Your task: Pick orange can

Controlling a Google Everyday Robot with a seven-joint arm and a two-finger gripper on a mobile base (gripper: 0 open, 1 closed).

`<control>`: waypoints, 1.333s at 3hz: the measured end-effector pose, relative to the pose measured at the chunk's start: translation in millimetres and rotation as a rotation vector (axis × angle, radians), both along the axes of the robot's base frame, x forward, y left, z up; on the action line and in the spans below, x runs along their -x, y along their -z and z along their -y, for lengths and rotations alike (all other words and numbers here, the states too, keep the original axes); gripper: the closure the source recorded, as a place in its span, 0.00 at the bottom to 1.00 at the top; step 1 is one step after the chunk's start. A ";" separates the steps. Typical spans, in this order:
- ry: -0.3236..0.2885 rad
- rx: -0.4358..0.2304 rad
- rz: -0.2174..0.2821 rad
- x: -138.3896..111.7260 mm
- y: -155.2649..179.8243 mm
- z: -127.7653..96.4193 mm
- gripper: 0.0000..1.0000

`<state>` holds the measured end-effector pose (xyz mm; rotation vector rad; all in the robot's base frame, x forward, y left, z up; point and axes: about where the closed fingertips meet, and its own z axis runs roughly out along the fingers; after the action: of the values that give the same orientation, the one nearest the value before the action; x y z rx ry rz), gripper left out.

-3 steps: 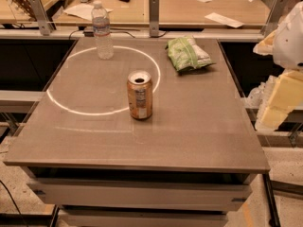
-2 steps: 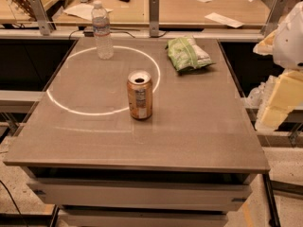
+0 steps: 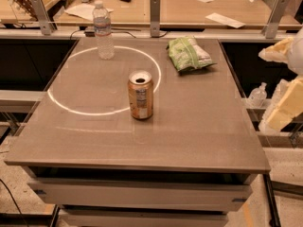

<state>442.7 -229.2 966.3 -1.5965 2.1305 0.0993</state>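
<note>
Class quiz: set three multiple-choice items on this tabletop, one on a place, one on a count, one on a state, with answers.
1. The orange can stands: A upright; B on its side; C upside down.
2. Things on the table: A two; B three; C five.
3. The pincer is: A over the table's middle; B off its right edge; C at its left edge.
Answers: 1 A, open top faces up. 2 B, can, water bottle, green bag. 3 B, it hangs right of the table.

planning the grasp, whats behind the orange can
Farther back on the table: water bottle back-left, green bag back-right. The orange can hides the patch just behind it. The gripper hangs off the right edge.
</note>
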 end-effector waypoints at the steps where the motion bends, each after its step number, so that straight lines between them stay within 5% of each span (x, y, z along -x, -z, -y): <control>1: -0.038 -0.183 0.038 -5.0 10.9 7.2 0.00; 3: -0.239 -0.621 0.044 1.1 7.6 -47.7 0.00; 4: -0.295 -0.726 0.042 7.6 1.9 -80.5 0.00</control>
<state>435.1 -148.7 964.5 -1.4115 1.5349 0.8226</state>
